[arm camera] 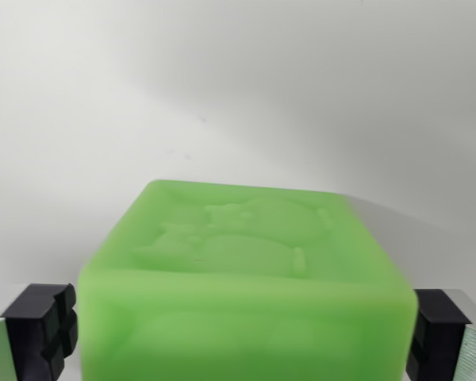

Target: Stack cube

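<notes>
A light green cube [242, 270] with a raised animal figure on its top face fills the lower middle of the wrist view. My gripper [242, 337] straddles it. The black left pad [44, 325] stands close to the cube's left side and the black right pad [440, 333] stands close to its right side, with a narrow gap showing on the left side. The cube's bottom is cut off by the lower edge of the picture, so I cannot tell whether it rests on the surface. No second cube is in view.
A plain white surface [238, 95] spreads behind and around the cube. A soft grey shadow [428, 222] falls to the cube's right.
</notes>
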